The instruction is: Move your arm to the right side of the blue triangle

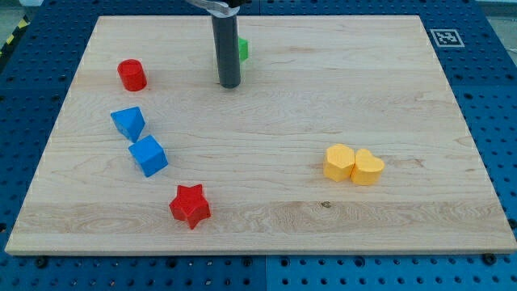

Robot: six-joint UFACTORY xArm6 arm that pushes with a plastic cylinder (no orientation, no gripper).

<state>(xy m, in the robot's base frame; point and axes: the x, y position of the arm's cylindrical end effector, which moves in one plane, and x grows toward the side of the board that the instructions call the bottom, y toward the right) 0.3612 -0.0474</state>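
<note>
The blue triangle (128,123) lies on the wooden board at the view's left. A blue cube (149,155) sits just below and right of it. My tip (230,84) rests on the board near the view's top centre, well to the right of and above the blue triangle, not touching it. A green block (242,49) is partly hidden behind the rod.
A red cylinder (132,74) stands at the upper left. A red star (190,205) lies at the lower left. Two yellow blocks, a hexagonal one (339,162) and a heart (367,167), touch at the right. The board's edge (258,252) meets a blue perforated table.
</note>
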